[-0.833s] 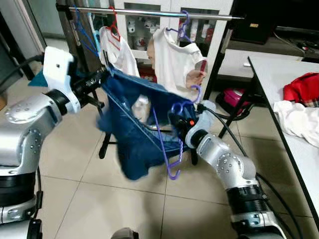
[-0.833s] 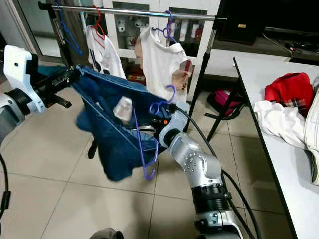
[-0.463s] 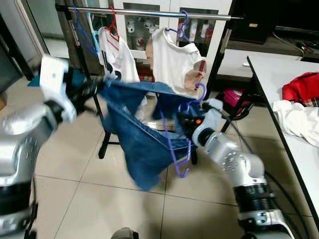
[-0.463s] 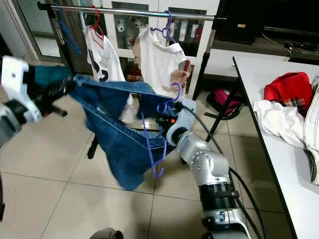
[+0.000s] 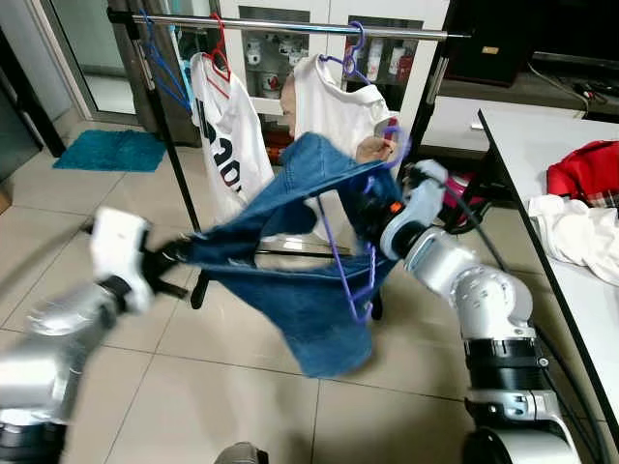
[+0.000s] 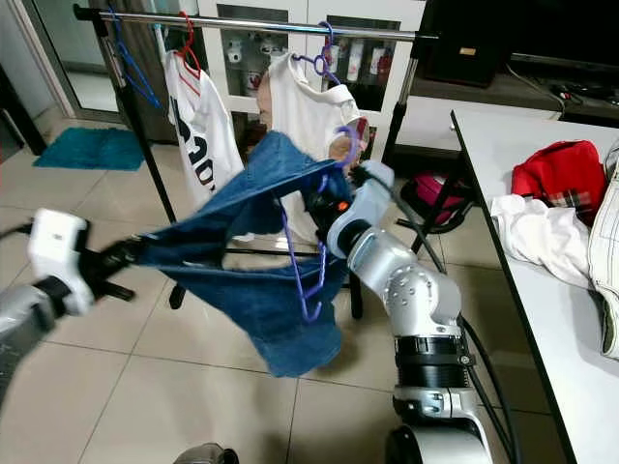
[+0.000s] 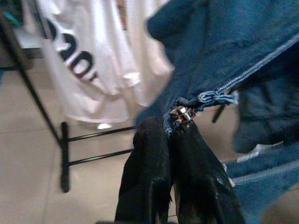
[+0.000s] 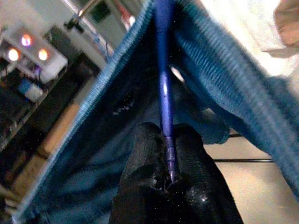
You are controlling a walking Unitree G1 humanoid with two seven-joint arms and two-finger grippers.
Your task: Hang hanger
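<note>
A purple wire hanger (image 5: 340,261) carries a pair of blue jeans (image 5: 300,290) in front of the clothes rail (image 5: 290,21). My right gripper (image 5: 372,208) is shut on the hanger near its neck, and the hook (image 5: 392,135) stands well below the rail beside a white shirt (image 5: 338,106). In the right wrist view my fingers (image 8: 145,154) pinch the purple wire (image 8: 163,84). Low on the left, my left gripper (image 5: 179,259) is shut on the jeans' waistband, pulling the denim taut. The left wrist view shows the fingers (image 7: 149,154) clamped on the frayed denim edge (image 7: 210,95).
A second white shirt (image 5: 227,126) hangs on a red hanger, with blue hangers (image 5: 164,68) at the rail's left end. A white table (image 5: 571,193) on the right holds red cloth (image 5: 585,169) and white cloth (image 5: 580,232). A teal mat (image 5: 111,150) lies at the back left.
My right gripper has lifted the hanger up and to the right, closer to the rail. My left gripper has dropped low, still holding the jeans, which now stretch diagonally.
</note>
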